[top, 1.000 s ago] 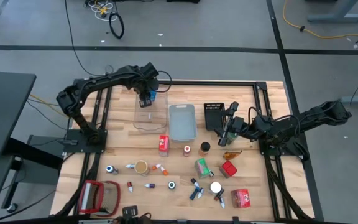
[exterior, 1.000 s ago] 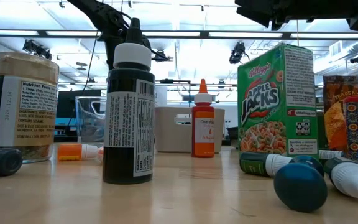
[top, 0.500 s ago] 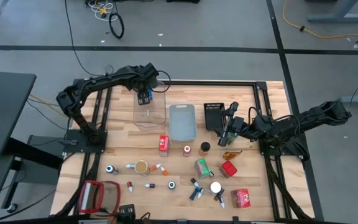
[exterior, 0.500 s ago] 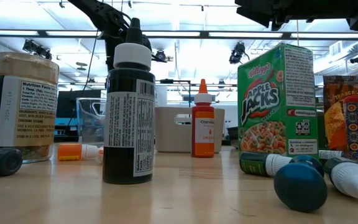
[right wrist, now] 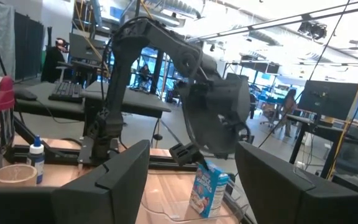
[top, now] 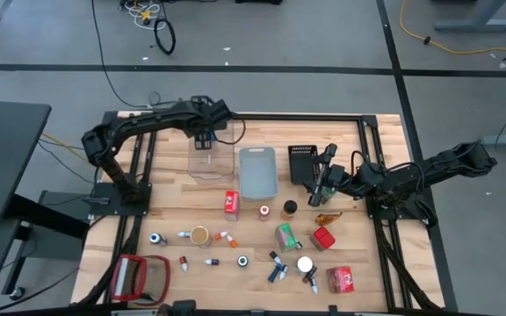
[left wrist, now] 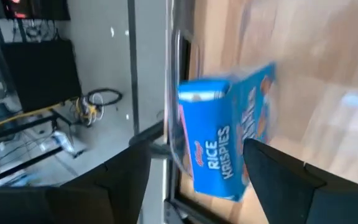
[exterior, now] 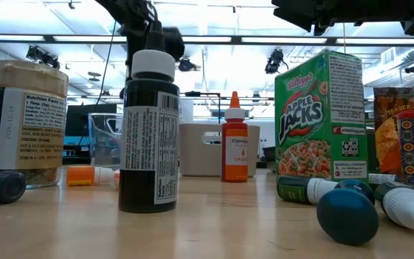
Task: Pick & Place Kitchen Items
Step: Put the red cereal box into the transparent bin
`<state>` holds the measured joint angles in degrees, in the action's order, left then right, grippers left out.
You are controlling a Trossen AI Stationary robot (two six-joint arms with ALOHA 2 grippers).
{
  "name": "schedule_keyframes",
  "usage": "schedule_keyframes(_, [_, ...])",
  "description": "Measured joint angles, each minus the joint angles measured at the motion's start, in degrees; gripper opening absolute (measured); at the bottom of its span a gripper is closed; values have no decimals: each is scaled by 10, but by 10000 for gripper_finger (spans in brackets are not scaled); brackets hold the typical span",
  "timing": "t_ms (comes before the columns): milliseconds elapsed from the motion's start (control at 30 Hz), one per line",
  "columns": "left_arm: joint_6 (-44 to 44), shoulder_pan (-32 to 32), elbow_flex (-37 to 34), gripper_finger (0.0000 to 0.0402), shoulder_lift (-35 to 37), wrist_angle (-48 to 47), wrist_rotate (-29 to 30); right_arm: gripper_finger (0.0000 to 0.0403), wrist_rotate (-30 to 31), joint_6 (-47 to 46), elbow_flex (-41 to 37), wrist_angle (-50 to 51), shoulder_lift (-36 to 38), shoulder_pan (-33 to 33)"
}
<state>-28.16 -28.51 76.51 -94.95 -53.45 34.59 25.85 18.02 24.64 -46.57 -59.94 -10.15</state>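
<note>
Left gripper point(top: 206, 132) at upper left of the high view has its fingers spread and empty, with the blue Rice Krispies carton point(left wrist: 224, 138) loose inside the clear plastic bin point(top: 210, 159) below; right gripper point(top: 322, 178) waits open mid-right.

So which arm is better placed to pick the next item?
Probably the right. The right gripper is open beside the black bin, near the loose items. The left gripper sits over the clear bin, fingers apart above the blue carton.

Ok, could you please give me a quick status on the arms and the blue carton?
Left gripper open above clear bin. Blue carton in the bin, free of the jaws. Right gripper open, waiting by black bin.
</note>
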Motion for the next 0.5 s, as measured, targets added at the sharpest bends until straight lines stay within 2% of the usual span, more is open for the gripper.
schedule_keyframes(167, [74, 40, 32, 255, 46, 2, 3, 249, 0, -10, 0, 9, 0, 0])
schedule_keyframes(233, [112, 56, 39, 255, 74, 2, -17, 249, -2, -10, 0, 13, 0, 0])
schedule_keyframes(367, [191, 84, 42, 256, 134, 2, -122, 249, -32, -28, 0, 17, 0, 0])
schedule_keyframes(500, [352, 112, 42, 257, 178, 3, -225, 249, -90, -53, 0, 18, 0, 0])
